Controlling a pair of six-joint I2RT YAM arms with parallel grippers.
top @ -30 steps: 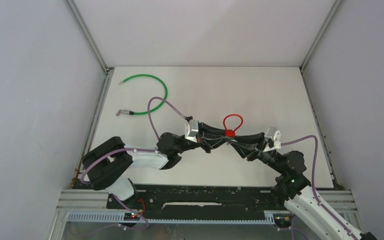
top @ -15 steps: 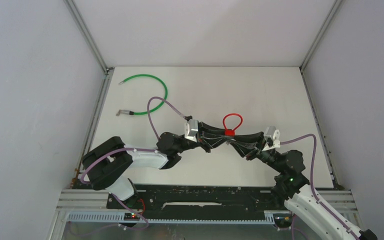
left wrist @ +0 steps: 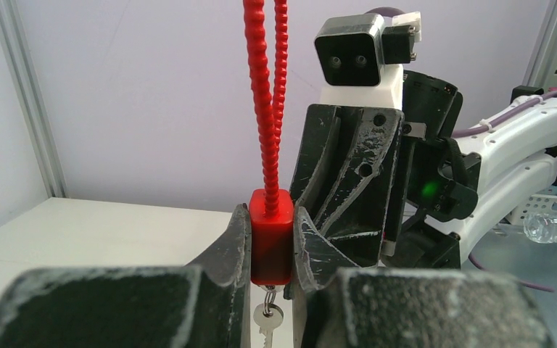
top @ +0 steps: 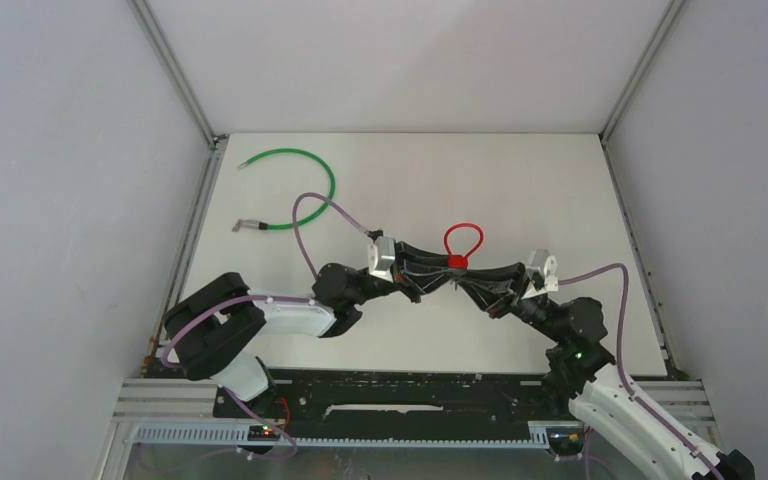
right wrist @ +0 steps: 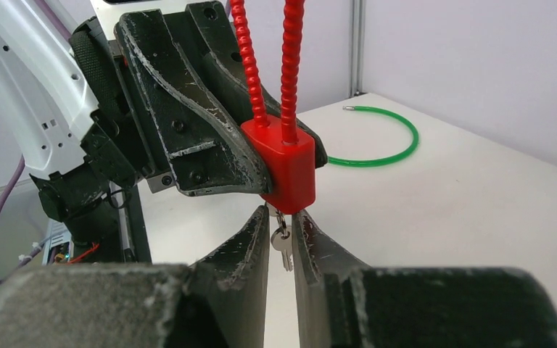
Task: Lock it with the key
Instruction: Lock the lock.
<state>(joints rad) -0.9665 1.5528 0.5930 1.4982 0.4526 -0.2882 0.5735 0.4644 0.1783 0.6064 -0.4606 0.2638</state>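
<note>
The lock [left wrist: 270,235] is held above mid-table, clenched in the left gripper [left wrist: 270,245]. Its key [right wrist: 281,245] hangs between the right gripper's [right wrist: 281,233] narrowed fingers (whether it is pinched cannot be told). Both have been shifted slightly left, so turning is judged imminent. Bare table [top: 560,180] is left around, with the cable [top: 312,172] well apart.

Both arms reach inward; left hand [left wrist: 270,243] clamped, right hand [right wrist: 281,226] fingers nearly together.
</note>
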